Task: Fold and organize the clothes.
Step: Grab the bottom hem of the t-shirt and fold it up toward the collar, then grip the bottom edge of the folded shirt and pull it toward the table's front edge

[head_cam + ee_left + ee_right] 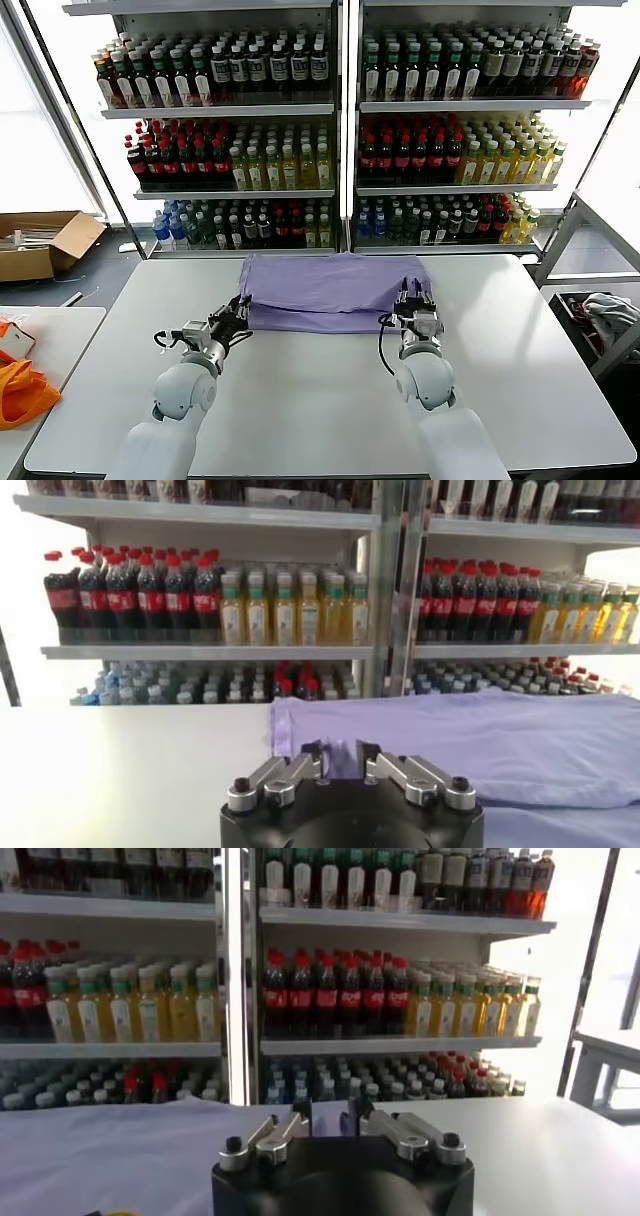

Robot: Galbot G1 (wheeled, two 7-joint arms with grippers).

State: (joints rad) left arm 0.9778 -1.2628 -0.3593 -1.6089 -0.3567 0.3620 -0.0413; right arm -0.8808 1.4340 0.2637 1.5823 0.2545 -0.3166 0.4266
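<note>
One lavender T-shirt [335,290] lies folded into a wide rectangle at the far middle of the white table [320,410]. My left gripper [238,312] rests at the shirt's near left corner. Its jaws stand apart over the cloth edge [480,740], in the left wrist view [340,755]. My right gripper [413,298] sits at the near right edge of the shirt. In the right wrist view [325,1113] its jaws are also parted, with purple cloth [100,1148] showing beyond them. Neither gripper pinches the fabric.
Tall shelves of drink bottles [340,130] stand right behind the table. A cardboard box [40,245] lies on the floor at far left. An orange bag [20,390] lies on a side table at left. A grey-white bundle [605,315] sits in a bin at right.
</note>
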